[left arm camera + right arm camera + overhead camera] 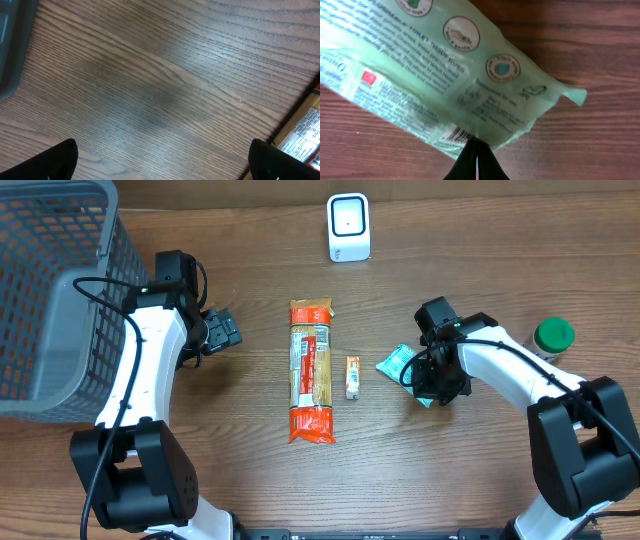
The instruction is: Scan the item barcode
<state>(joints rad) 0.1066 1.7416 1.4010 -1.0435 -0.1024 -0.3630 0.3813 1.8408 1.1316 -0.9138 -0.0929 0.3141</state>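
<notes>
A pale green tissue packet (397, 362) lies at the table's right of centre. In the right wrist view the packet (435, 65) fills the upper frame, and its barcode (456, 134) shows at the near edge. My right gripper (476, 144) is shut, pinching that near edge beside the barcode. From overhead the right gripper (436, 384) covers the packet's right end. The white scanner (348, 228) stands at the back centre. My left gripper (222, 330) is open over bare wood, its dark fingertips (60, 160) wide apart with nothing between them.
A long orange pasta pack (311, 370) lies in the middle, with a small orange packet (352, 377) to its right. A green-lidded jar (553, 336) stands at the far right. A grey mesh basket (50, 300) fills the left side.
</notes>
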